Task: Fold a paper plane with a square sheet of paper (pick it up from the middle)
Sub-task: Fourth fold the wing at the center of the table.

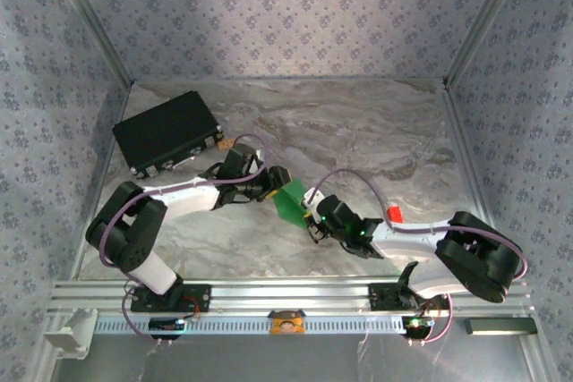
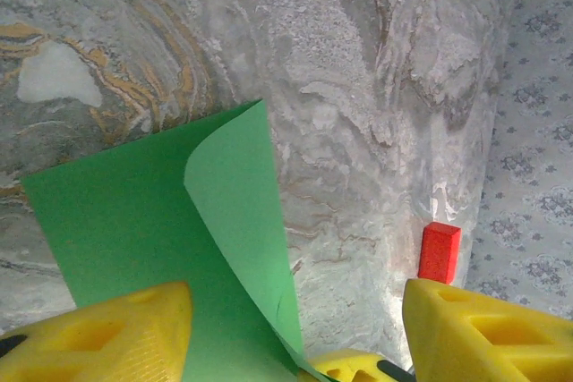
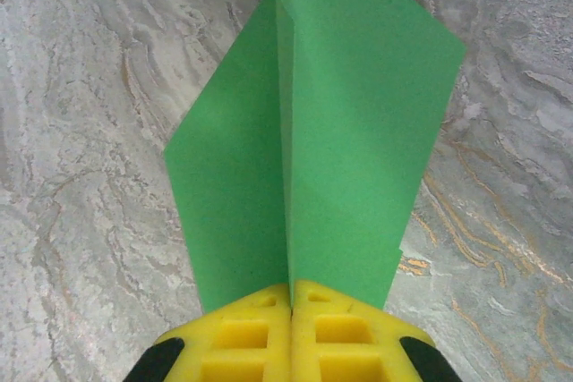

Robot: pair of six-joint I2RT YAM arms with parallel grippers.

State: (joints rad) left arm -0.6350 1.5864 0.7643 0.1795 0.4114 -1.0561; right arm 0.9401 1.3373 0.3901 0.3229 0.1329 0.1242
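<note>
The square sheet of paper (image 1: pixel 290 204) is bright green and bent double along a middle crease, with its two flaps (image 3: pixel 358 131) spreading apart above the marble table. My right gripper (image 3: pixel 291 297) is shut on the crease at the sheet's near edge. My left gripper (image 2: pixel 295 297) stands open at the sheet's other end. The curled paper (image 2: pixel 233 221) lies between its yellow fingers (image 2: pixel 107 337), nearer the left one, and neither finger presses on it. In the top view the left gripper (image 1: pixel 271 183) and right gripper (image 1: pixel 313 218) face each other across the sheet.
A small red block (image 1: pixel 393 213) stands on the table just behind the right arm, and it also shows as the red block (image 2: pixel 440 252) past my left gripper's right finger. A black rectangular case (image 1: pixel 167 132) lies at the back left. Patterned walls close in the table.
</note>
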